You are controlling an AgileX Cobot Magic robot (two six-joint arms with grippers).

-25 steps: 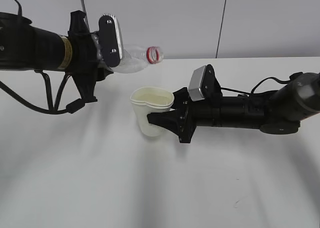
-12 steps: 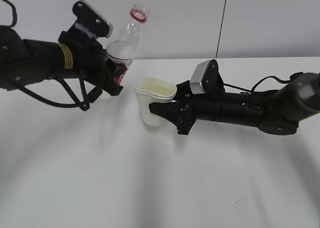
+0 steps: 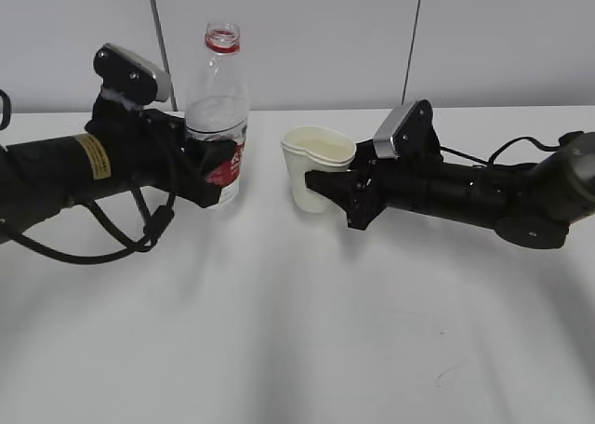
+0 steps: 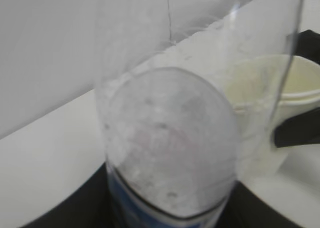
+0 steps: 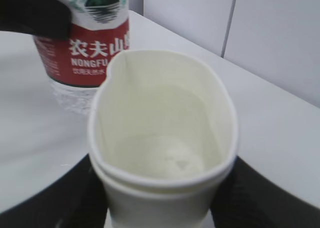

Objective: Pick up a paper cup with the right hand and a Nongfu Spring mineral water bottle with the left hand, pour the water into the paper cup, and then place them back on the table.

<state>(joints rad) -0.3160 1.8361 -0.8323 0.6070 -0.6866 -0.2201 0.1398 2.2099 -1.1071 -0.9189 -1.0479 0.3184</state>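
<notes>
With the Nongfu Spring mineral water bottle [image 3: 217, 117] upright in the clenched left hand [image 3: 200, 168] and the paper cup [image 3: 316, 168] squeezed in the right hand [image 3: 325, 184], pouring appears complete; next, both grippers must lower and release onto the table [image 3: 297, 331].

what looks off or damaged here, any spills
The paper cup is squashed: the right gripper pinches its rim into a heart shape, clearest in the right wrist view. The bottle stands upright with no cap. No spill shows on the table.
</notes>
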